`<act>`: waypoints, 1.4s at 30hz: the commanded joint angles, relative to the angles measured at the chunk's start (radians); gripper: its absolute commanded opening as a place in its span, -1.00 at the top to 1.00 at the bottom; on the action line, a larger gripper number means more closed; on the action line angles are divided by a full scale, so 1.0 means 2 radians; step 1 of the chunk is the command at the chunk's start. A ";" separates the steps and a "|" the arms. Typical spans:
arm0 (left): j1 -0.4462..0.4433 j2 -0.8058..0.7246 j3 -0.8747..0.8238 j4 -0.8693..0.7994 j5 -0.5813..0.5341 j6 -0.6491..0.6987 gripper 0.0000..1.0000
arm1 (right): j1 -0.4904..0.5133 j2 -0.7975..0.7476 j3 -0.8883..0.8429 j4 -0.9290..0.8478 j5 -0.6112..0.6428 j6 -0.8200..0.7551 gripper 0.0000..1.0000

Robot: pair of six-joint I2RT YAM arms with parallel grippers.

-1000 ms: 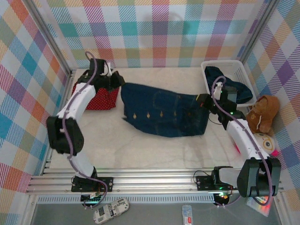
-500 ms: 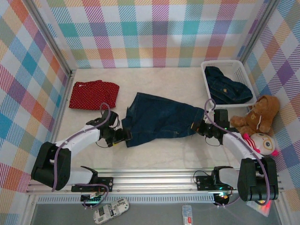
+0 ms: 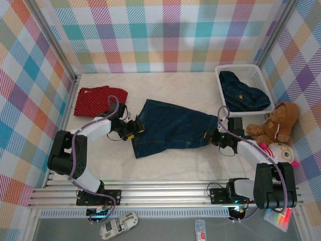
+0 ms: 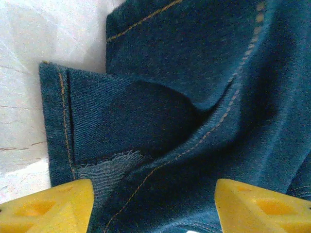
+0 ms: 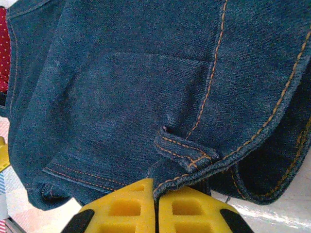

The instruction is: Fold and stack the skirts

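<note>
The fingers (image 4: 46,206) of the left gripper (image 4: 154,211) were cut off by its view's lower edge, and the denim skirt (image 4: 194,97) ran past three edges. Of the red dotted skirt (image 5: 2,48) the right wrist view caught a mere sliver.

Bright, even light; soft shadows.

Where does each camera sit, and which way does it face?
Top external: above and behind left arm and right arm, both in view, looking down on the table.
Left wrist: on the left arm, looking at the denim skirt; left gripper open over it.
Right wrist: on the right arm; right gripper shut on that skirt's edge.
Shared: all show the denim skirt.
</note>
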 commanded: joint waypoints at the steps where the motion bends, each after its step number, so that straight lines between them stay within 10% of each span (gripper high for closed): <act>1: -0.002 0.003 -0.013 0.013 0.054 0.021 -0.22 | -0.002 -0.002 0.001 0.013 0.005 0.002 0.84; 16: -0.014 -0.033 -0.104 0.073 0.095 0.014 -0.12 | -0.002 0.000 0.004 0.012 0.008 0.004 0.83; 22: -0.016 -0.029 -0.098 0.102 0.082 0.012 0.40 | -0.002 -0.002 0.003 0.018 0.008 0.005 0.84; 27: -0.014 -0.081 -0.082 0.068 0.024 0.017 1.00 | -0.003 -0.049 0.021 0.012 -0.014 -0.009 0.94; 42: 0.012 -0.260 0.257 -0.077 -0.228 0.137 1.00 | -0.004 -0.133 0.319 0.018 -0.059 -0.104 1.00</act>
